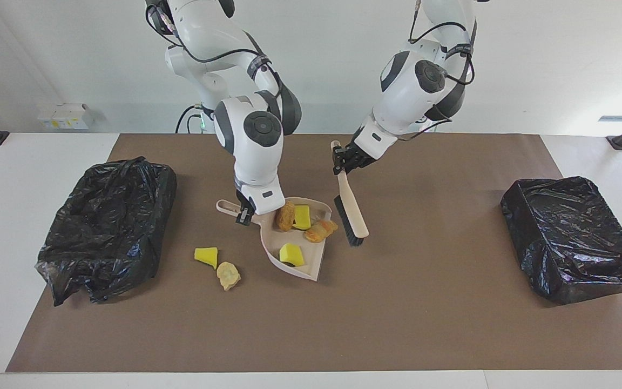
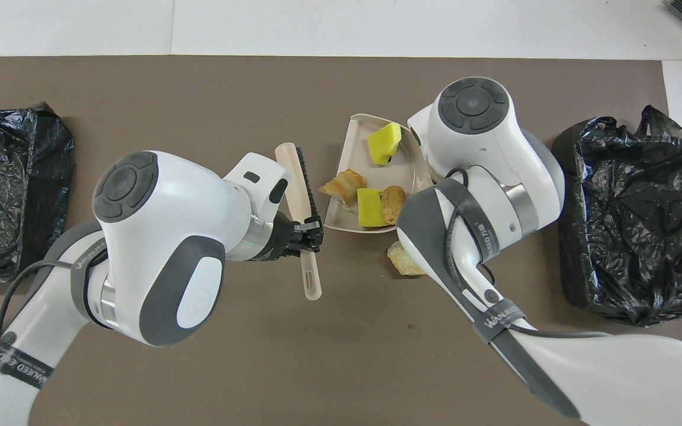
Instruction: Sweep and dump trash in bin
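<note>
In the facing view the left gripper [image 1: 343, 160] is closed around the handle of the brush [image 1: 351, 203], whose long axis runs away from the robots, bristles down at the end farther from them and just beside the open mouth of the dustpan [image 1: 311, 270]. The right gripper [image 1: 244, 212] is at the dustpan's handle and seems to grip it, though I cannot tell how its jaws stand. Four bits of trash lie in the pan: a brown nugget [image 1: 285, 215], a yellow wedge [image 1: 302, 216], an orange-beige lump [image 1: 320, 230] at the lip, and a second wedge [image 1: 291, 255]. Two more sit loose on the mat, toward the right arm's end of the table: a wedge [image 1: 207, 256] and a pale lump [image 1: 228, 275], so they lie past the pan from the brush. One bin [image 1: 107, 227] stands at that end, a second bin [image 1: 573, 237] at the left arm's end. In the overhead view the brush [image 2: 299, 195] is just beside the dustpan [image 2: 350, 127], the same four bits show in the pan, and one loose lump [image 2: 401, 261] shows by the right arm; the other loose bit is hidden. I count six of seven.
</note>
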Robot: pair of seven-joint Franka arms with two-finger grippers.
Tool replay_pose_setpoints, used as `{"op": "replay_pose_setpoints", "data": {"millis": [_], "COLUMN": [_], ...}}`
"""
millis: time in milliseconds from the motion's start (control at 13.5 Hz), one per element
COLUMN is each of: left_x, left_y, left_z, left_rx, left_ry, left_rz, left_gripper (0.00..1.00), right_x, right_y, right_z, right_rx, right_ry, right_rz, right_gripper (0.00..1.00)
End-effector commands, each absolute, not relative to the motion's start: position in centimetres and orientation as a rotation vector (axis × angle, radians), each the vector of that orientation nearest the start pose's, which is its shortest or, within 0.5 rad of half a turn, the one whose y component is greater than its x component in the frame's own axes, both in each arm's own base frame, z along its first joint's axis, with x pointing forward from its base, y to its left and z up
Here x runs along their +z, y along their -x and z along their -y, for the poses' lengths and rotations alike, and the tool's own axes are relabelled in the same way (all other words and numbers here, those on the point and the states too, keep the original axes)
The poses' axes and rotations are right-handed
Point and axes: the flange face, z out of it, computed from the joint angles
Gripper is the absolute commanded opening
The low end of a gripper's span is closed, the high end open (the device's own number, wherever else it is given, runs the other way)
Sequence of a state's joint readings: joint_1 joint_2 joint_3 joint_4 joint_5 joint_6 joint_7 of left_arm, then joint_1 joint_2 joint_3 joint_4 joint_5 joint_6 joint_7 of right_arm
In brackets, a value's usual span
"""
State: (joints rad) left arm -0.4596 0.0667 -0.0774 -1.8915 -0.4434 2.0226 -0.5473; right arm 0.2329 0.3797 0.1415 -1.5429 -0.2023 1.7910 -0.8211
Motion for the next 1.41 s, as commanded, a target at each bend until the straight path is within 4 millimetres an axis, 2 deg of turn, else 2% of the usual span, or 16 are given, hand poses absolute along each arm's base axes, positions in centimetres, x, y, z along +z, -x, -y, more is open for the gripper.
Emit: {"op": "replay_pose_setpoints", "data": {"millis": [0, 148, 296, 444, 592, 739, 887, 961, 1035, 1109, 1183, 1331], "left_x": [48.6, 48.3, 48.1, 47.1, 45.4, 43.4, 41.0, 40.5, 39.6, 38.8, 38.2, 36.3], "left_y": [-51.2, -51.4, -50.5, -47.5, -43.1, -38.7, -34.8, -32.8, -30.3, -28.7, -26.8, -24.3], "left_z": [28.1, 26.2, 25.4, 25.6, 28.0, 30.7, 33.2, 34.6, 35.7, 35.8, 36.0, 36.1], "left_rx": [0.329, 0.348, 0.366, 0.383, 0.407, 0.362, 0.342, 0.339, 0.338, 0.311, 0.28, 0.227], "left_ry": [3.433, 3.37, 3.298, 3.266, 3.241, 3.237, 3.229, 3.223, 3.215, 3.223, 3.232, 3.245], "left_rz": [0.386, 0.392, 0.358, 0.346, 0.274, 0.262, 0.216, 0.193, 0.136, 0.121, 0.119, 0.105], "left_gripper": [0.0, 0.0, 0.0, 0.0, 0.0, 0.0, 0.0, 0.0, 0.0, 0.0, 0.0, 0.0], "right_x": [45.5, 47.7, 50.2, 53.0, 54.7, 56.3, 56.5, 56.8, 57.2, 57.0, 56.2, 53.9], "right_y": [-62.6, -62.6, -62.2, -61.2, -60.1, -58.6, -56.4, -55.5, -55.1, -55.2, -55.3, -56.0], "right_z": [-17.3, -14.2, -9.8, -4.3, 2.4, 10.0, 18.6, 21.0, 22.8, 23.8, 24.4, 24.1], "right_rx": [0.174, 0.171, 0.192, 0.203, 0.222, 0.236, 0.26, 0.325, 0.45, 0.548, 0.604, 0.761], "right_ry": [2.644, 2.631, 2.62, 2.59, 2.569, 2.549, 2.535, 2.534, 2.559, 2.559, 2.544, 2.518], "right_rz": [1.808, 1.805, 1.767, 1.769, 1.767, 1.748, 1.765, 1.826, 1.898, 1.966, 2.016, 2.129], "right_gripper": [0.0, 0.0, 0.0, 0.0, 0.0, 0.0, 0.0, 0.0, 0.0, 0.0, 0.0, 0.0]}}
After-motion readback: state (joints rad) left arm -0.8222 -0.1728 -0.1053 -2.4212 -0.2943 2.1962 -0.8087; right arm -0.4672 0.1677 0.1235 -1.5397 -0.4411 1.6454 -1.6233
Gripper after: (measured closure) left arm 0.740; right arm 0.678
